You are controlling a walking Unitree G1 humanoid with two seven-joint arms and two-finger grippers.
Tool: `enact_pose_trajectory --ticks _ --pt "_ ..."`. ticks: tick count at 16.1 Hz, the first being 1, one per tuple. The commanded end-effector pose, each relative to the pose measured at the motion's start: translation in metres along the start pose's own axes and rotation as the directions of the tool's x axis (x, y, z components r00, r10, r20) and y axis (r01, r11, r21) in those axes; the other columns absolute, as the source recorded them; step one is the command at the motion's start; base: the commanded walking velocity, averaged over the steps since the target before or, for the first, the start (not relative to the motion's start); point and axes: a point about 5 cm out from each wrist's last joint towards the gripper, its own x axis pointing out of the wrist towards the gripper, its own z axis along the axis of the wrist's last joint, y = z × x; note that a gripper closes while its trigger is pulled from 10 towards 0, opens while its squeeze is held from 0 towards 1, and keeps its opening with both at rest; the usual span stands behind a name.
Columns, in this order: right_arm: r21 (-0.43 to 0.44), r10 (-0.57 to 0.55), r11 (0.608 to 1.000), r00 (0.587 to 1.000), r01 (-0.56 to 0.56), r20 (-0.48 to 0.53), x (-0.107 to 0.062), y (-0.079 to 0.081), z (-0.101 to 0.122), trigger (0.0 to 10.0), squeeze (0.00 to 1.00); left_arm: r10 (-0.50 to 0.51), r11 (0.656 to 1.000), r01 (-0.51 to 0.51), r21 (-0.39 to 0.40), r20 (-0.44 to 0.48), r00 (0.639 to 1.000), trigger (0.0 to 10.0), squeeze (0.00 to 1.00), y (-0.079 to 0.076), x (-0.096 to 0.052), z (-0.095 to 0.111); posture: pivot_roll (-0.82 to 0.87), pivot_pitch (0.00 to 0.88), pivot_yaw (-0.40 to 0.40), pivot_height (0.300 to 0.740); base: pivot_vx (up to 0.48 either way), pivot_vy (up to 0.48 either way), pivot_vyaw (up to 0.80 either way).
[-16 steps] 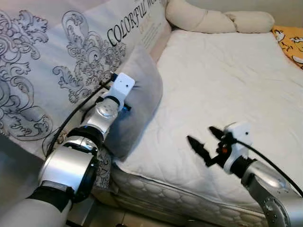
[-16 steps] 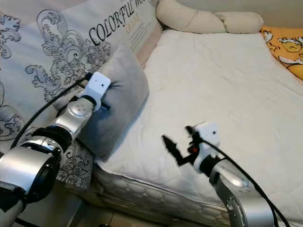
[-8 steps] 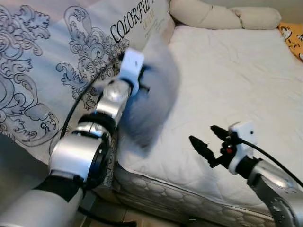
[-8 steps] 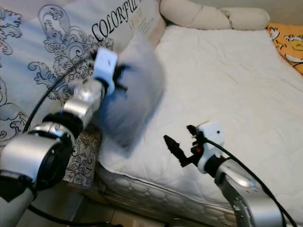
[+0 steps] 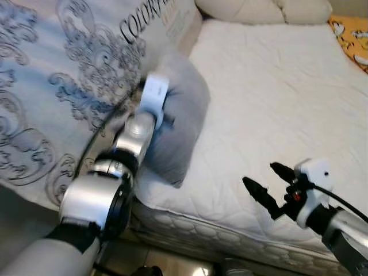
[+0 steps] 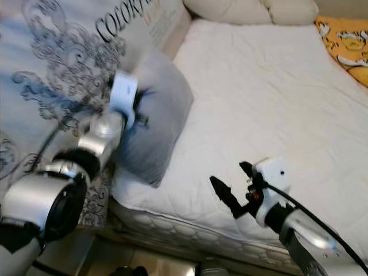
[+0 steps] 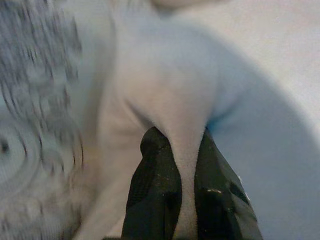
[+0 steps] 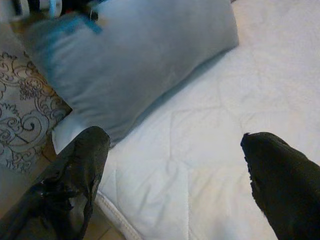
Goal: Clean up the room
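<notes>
**Greys, whites and 1 patch of orange**

My left gripper has black fingers pinching a plain grey pillow. The mattress is quilted white. The duvet is pale with grey scrollwork and black lettering. An orange printed cloth lies at the far corner.

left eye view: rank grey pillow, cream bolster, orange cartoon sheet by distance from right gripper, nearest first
1. Grey pillow: at the bed's near left edge, across from the right gripper, pinched in the left gripper fingers.
2. Orange cartoon sheet: far right corner of the bed.
3. Cream bolster: along the head of the bed; close to the sheet in distance, so this order is tentative.
</notes>
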Motion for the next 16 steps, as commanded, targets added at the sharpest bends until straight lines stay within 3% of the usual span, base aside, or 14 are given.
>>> enact_pose_trajectory --ticks 1,5,6,8,10,13,14,15,16 --pt "-0.008 0.007 1.000 1.000 -0.007 0.002 -0.004 0.003 0.004 10.0 0.00 0.032 0.999 -0.031 0.038 -0.039 0.999 10.0 0.00 0.007 -0.002 -0.008 -0.45 0.151 0.067 0.740 0.000 0.000 0.00" --pt "-0.016 0.038 0.999 0.999 -0.039 -0.013 -0.002 0.006 0.005 10.0 0.00 0.083 0.996 -0.079 0.033 -0.127 0.988 10.0 0.00 0.022 -0.009 -0.032 -0.44 0.142 0.062 0.740 0.000 0.000 0.00" --pt "-0.017 0.038 0.999 0.999 -0.038 -0.005 0.002 0.005 0.006 10.0 0.00 0.096 0.995 -0.094 0.024 -0.108 0.990 10.0 1.00 0.030 -0.010 -0.029 -0.43 0.139 0.062 0.740 0.000 0.000 0.00" --pt "-0.010 0.038 0.999 0.999 -0.038 0.008 0.007 0.004 0.007 10.0 0.00 0.104 0.994 -0.105 -0.015 -0.052 0.993 10.0 1.00 0.036 -0.008 -0.018 -0.38 0.120 0.057 0.740 0.000 0.000 0.00" --pt "0.002 0.032 0.999 0.999 -0.032 0.024 0.025 0.003 0.004 10.0 0.00 0.021 1.000 -0.020 -0.016 0.110 0.994 10.0 1.00 0.033 -0.002 0.012 -0.30 0.103 0.058 0.740 0.000 0.000 0.00" --pt "0.019 -0.001 1.000 1.000 0.000 0.010 0.040 0.003 -0.001 10.0 0.00 -0.104 0.992 0.118 -0.052 0.215 0.971 10.0 0.99 0.022 0.001 0.037 -0.24 0.070 0.059 0.740 0.000 0.000 0.00" --pt "0.034 -0.006 0.999 1.000 0.006 0.015 0.047 0.004 -0.003 10.0 0.00 -0.196 0.974 0.216 -0.060 0.245 0.950 10.0 0.75 0.010 0.001 0.044 -0.20 0.051 0.059 0.740 0.000 0.000 0.00" --pt "0.044 -0.020 0.999 0.999 0.019 0.027 0.051 0.004 -0.003 10.0 0.00 -0.233 0.962 0.261 -0.085 0.255 0.939 10.0 0.67 0.003 0.001 0.045 -0.18 0.032 0.062 0.740 0.000 0.000 0.00" --pt "0.037 -0.082 0.996 0.996 0.080 0.034 0.058 0.001 -0.004 10.0 0.00 -0.267 0.934 0.320 -0.156 0.287 0.920 10.0 0.68 -0.009 -0.003 0.041 -0.18 0.018 0.065 0.740 0.000 0.000 0.00"
